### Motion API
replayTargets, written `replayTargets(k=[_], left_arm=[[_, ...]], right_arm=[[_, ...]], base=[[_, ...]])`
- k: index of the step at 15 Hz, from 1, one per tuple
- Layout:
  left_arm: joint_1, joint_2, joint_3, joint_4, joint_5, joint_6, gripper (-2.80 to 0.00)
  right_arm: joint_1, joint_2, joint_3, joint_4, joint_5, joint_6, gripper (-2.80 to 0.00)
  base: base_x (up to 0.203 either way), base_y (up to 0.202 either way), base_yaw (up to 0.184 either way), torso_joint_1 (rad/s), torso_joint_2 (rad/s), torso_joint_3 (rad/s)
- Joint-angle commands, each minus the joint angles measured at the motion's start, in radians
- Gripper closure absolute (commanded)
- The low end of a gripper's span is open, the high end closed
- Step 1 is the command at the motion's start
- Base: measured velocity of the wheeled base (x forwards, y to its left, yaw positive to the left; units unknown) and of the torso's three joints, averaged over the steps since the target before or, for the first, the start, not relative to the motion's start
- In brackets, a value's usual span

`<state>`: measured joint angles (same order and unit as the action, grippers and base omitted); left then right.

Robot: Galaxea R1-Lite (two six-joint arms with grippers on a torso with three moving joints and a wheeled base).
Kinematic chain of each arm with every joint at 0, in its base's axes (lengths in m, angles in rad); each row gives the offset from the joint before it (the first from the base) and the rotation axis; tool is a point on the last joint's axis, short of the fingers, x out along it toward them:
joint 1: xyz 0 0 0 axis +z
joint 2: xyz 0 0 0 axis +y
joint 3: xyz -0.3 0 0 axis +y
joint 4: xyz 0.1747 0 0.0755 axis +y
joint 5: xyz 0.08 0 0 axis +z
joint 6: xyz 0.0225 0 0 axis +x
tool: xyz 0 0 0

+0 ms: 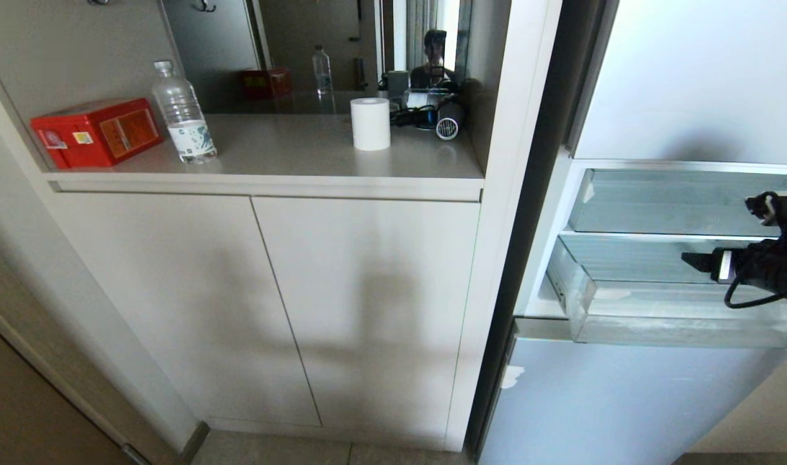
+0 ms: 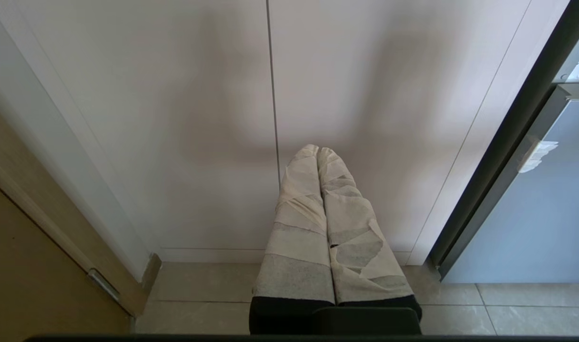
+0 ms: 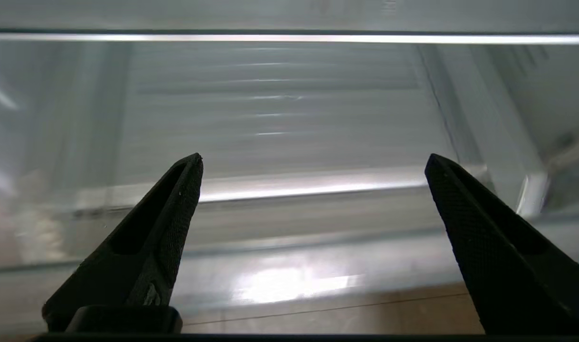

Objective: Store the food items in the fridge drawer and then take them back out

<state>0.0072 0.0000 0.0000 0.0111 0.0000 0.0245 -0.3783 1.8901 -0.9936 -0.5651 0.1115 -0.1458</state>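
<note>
Your right pincer point(image 1: 696, 261) hangs at the fridge with its fingers point(image 3: 175, 213) spread wide and nothing between them. It sits just in front of the fridge drawer point(image 1: 658, 323), which is pulled out from the fridge body. In the right wrist view you look past the open fingers into clear plastic walls and a pale floor, and no fruit shows there. The head view shows only part of the drawer, so you cannot tell whether either food item lies inside it or somewhere off to the right.

Your left pincer point(image 2: 320, 154) is parked low in front of the cabinet doors point(image 1: 270, 303), its wrapped fingers pressed together and holding nothing.

Judging from this, you are between steps: the drawer is open and the working hand is empty, so a fruit has either just been set down or is about to be fetched. Which half of the job you are in, storing or taking back out, cannot be read from these views. Closing the drawer looks not yet done.
</note>
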Motion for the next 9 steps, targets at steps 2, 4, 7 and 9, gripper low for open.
replayTargets(k=[2,4,7,9], left_arm=[[0.000,0.002,0.000,0.001,0.000,0.000,0.00],[0.000,0.002,0.000,0.000,0.000,0.000,0.00],[0.000,0.002,0.000,0.001,0.000,0.000,0.00],[0.000,0.002,0.000,0.001,0.000,0.000,0.00]], right_arm=[[-0.019,0.166,-0.117,0.027,0.005,-0.032,-2.80],[-0.023,0.202,-0.157,0.066,0.030,-0.034,-2.80],[-0.037,0.195,-0.190,0.210,0.069,-0.032,-2.80],[-0.042,0.158,-0.195,0.306,0.074,-0.032,-2.80]], base=[[0.000,0.000,0.000,0.000,0.00,0.000],[0.000,0.000,0.000,0.000,0.00,0.000],[0.000,0.000,0.000,0.000,0.00,0.000],[0.000,0.000,0.000,0.000,0.00,0.000]])
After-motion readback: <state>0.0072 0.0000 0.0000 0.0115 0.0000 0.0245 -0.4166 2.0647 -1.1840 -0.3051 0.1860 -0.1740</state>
